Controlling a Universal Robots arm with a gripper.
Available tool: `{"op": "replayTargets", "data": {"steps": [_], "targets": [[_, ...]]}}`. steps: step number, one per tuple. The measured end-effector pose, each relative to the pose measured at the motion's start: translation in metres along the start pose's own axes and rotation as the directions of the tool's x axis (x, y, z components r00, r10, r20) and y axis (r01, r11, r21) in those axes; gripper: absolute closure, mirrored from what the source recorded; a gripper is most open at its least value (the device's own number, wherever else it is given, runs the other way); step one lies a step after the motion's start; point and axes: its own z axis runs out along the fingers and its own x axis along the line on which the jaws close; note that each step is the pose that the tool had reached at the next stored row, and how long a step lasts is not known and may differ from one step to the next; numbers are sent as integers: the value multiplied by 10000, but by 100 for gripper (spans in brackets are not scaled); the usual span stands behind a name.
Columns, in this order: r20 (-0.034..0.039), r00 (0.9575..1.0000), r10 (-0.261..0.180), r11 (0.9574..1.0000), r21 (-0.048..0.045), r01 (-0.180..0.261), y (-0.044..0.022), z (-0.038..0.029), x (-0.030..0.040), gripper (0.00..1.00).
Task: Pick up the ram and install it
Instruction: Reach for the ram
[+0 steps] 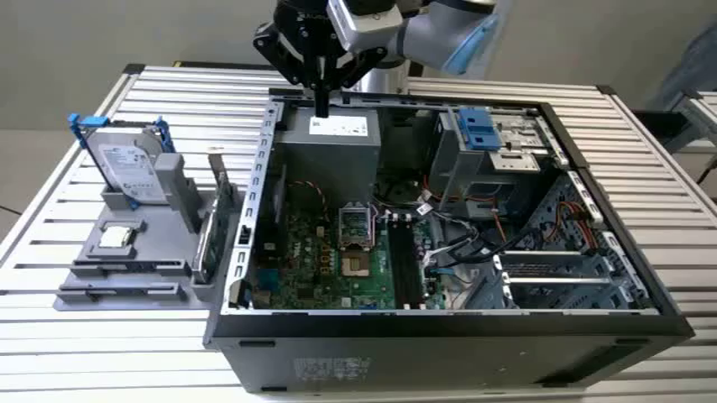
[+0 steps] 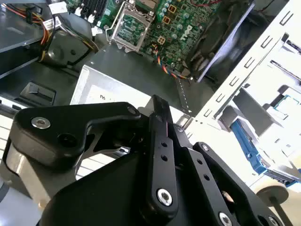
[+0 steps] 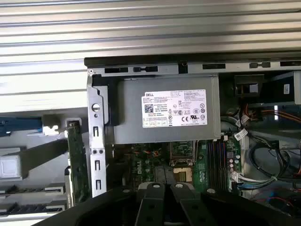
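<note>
one gripper point(image 1: 322, 107) was seen hung just above the grey power supply point(image 1: 327, 144) at the rear of the opened computer case point(image 1: 448, 323). its jaws were drawn together to a narrow point, and whether anything thin was pinched there could not be told. the ram could not be picked out with certainty. the dark memory slots point(image 1: 401, 262) on the motherboard were flanked by the processor socket point(image 1: 354, 225) and a tangle of cables point(image 1: 471, 243). on the exterior view's left, a grey fixture point(image 1: 112, 252) was set on the slatted table point(image 1: 67, 336). a hard drive in a blue frame point(image 1: 126, 168) was stood upright on it, and a green expansion card point(image 1: 213, 243) was held on edge just beside the case wall.
</note>
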Motion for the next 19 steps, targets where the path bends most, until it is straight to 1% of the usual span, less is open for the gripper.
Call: {"op": "replayTargets", "data": {"steps": [11, 15, 19], "targets": [[0, 10000, 1, 10000, 0, -1, -1, 0, 10, 100], [-1, 10000, 0, 10000, 1, 0, -3, -1, 44, 100], [0, 10000, 0, 10000, 0, 0, -7, -1, 103, 100]]}}
